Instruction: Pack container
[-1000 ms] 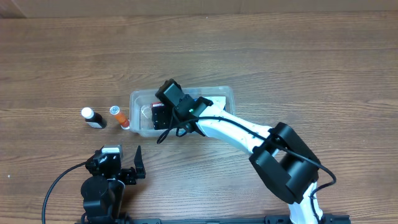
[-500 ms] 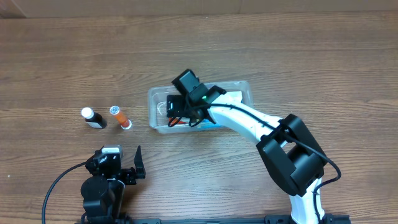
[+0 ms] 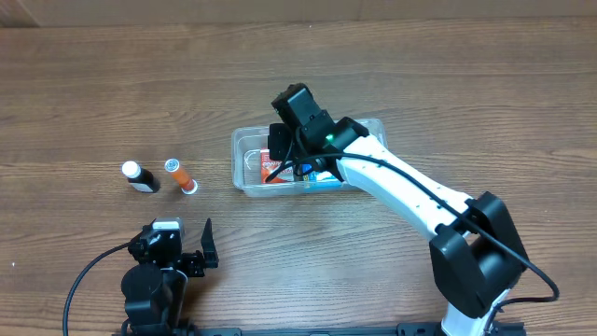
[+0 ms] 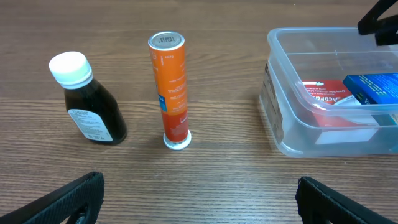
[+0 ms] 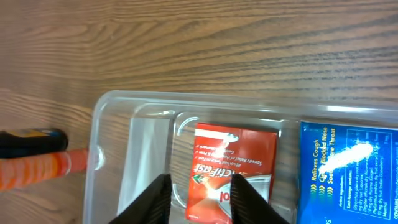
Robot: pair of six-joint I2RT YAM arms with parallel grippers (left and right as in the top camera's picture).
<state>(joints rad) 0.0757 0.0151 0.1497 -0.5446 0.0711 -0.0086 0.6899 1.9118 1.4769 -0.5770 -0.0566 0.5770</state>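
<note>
Clear plastic container (image 3: 241, 166) sits mid-way across the bench (image 3: 466, 75), my right hand (image 5: 201, 180) over it.
Right fingers (image 5: 149, 202) stand apart above the red box (image 5: 236, 152) inside, contact unclear; left hand (image 4: 199, 182) spread wide.

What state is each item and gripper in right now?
container: upright, unlidded, holding two boxes
red box: lying flat in the container
blue box: lying flat beside it
orange tube: standing upright outside the container
dark bottle: upright, cap on
left gripper: open, empty
right gripper: closing above red box
</note>
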